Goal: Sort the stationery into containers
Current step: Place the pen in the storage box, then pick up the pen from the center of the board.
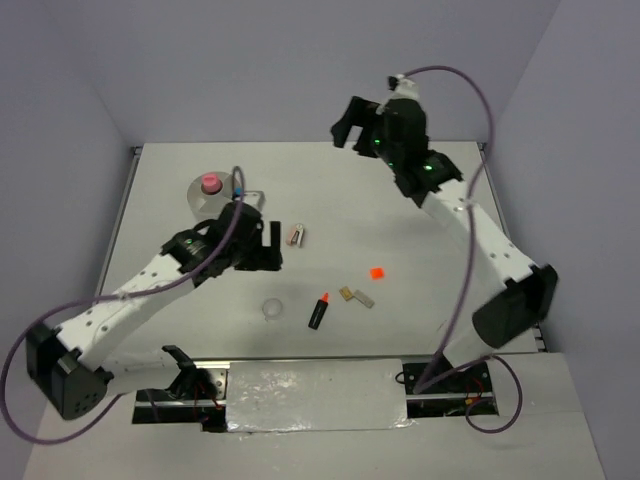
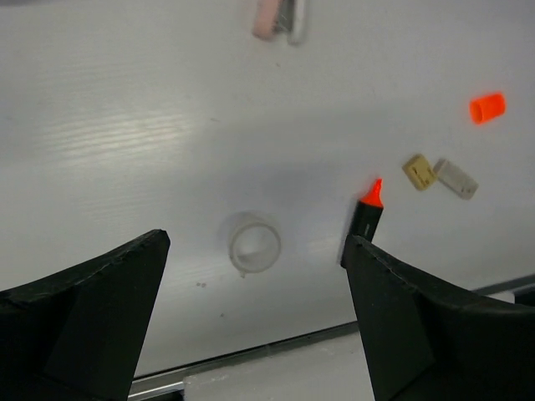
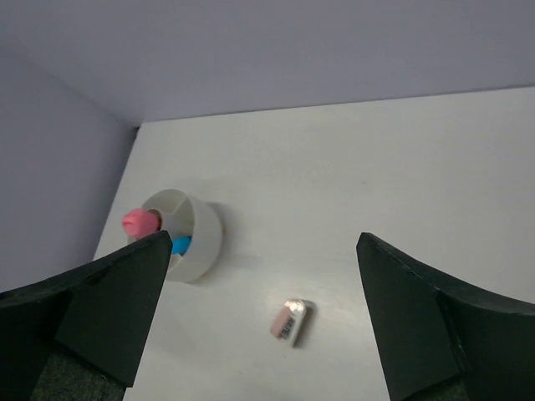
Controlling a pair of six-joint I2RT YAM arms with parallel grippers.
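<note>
L gripper [image 2: 255,242] and R gripper [image 3: 264,238] both gape fully, holding nothing; L hovers left of bench centre, R hangs high over the far edge. A round, whitish plastic dish [image 1: 200,197] w/ a pink cylinder [image 1: 210,183] in it sits near the far-left corner. Toward the near edge lie a clear tape ring [image 1: 272,310], black marker w/ orange cap [image 1: 318,312], orange square [image 1: 377,271], and tan block [image 1: 348,293] just beside grey block [image 1: 364,299].

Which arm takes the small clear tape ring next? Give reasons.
Left. The open left gripper hangs near the clear tape ring, framed between its fingers; the right gripper is raised far beyond.
</note>
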